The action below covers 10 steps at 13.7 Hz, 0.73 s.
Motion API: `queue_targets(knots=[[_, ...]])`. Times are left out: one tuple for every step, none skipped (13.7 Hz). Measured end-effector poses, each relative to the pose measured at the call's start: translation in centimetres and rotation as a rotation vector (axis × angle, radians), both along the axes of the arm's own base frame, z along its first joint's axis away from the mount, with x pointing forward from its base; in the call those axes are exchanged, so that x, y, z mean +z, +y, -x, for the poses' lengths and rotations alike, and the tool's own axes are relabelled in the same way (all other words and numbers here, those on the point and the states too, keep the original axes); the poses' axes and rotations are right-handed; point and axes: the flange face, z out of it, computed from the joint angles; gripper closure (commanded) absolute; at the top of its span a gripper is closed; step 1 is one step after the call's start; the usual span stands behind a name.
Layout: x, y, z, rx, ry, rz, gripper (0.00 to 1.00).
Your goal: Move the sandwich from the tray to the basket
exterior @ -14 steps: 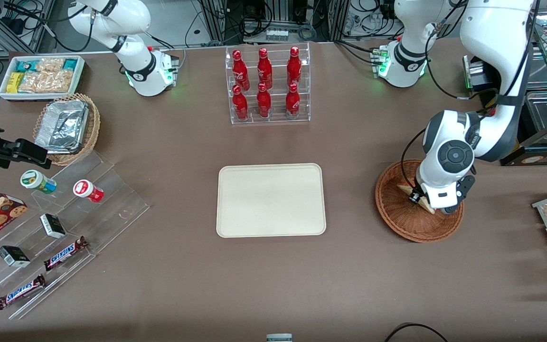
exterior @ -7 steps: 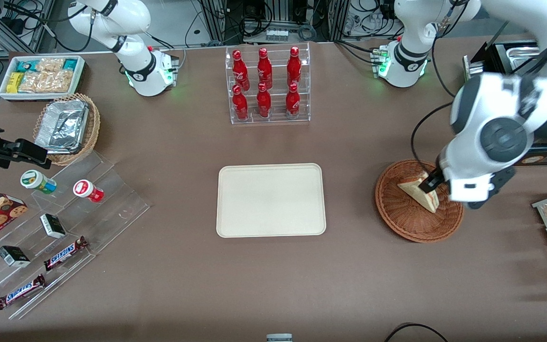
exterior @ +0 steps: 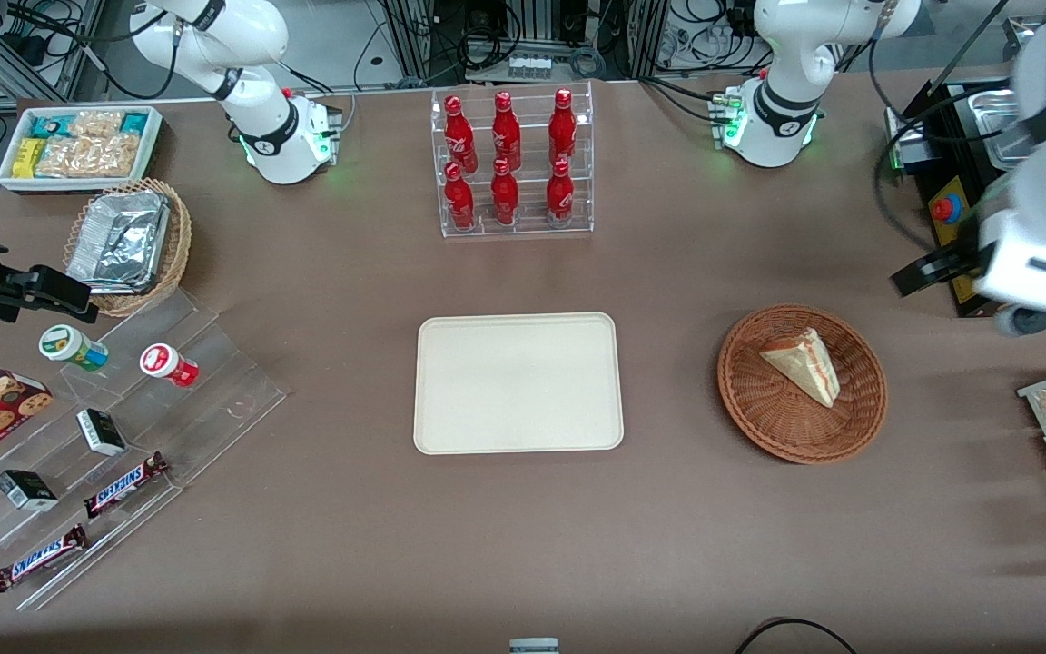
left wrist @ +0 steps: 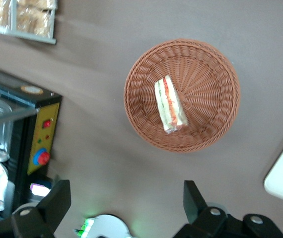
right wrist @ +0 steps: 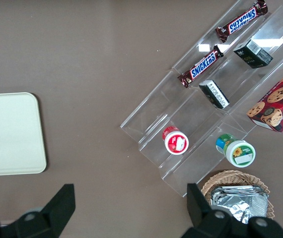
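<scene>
While the sandwich (exterior: 803, 366) lies in the wicker basket (exterior: 754, 413), the working gripper (exterior: 918, 271) hangs off to one side, fingers wide apart, nothing held.
Sandwich wholly within the rim, pale bread with a red filling strip; gripper not touching it. Gripper raised, well apart from the basket toward the working arm's end of the table, near the oven's yellow control panel (exterior: 948, 194) with its red button (exterior: 942, 210). White tray (exterior: 518, 386) flat on the table (exterior: 559, 536), beside the basket, toward the parked arm's end. Clear rack (exterior: 532, 232) of red bottles (exterior: 506, 136) farther from the front camera than the tray.
</scene>
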Motion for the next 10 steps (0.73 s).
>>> queue_targets(knots=[[0.5, 0.8, 0.4, -0.05, 0.014, 0.024, 0.0], [0.9, 1.2, 0.8, -0.104, 0.027, 0.039, 0.0], [1.3, 1.2, 1.2, -0.156, 0.035, 0.049, 0.0], [1.7, 1.3, 1.5, -0.202, 0.043, 0.058, 0.0], [2.2, 1.4, 1.9, -0.239, 0.047, 0.071, 0.0], [2.7, 1.8, 2.4, -0.266, 0.05, 0.092, 0.0], [3.3, 2.6, 2.9, -0.285, 0.053, 0.117, 0.0], [3.9, 3.8, 3.5, -0.301, 0.055, 0.139, 0.0], [4.5, 5.1, 4.0, -0.309, 0.051, 0.154, 0.0], [5.0, 6.0, 4.4, -0.311, 0.045, 0.162, 0.0]])
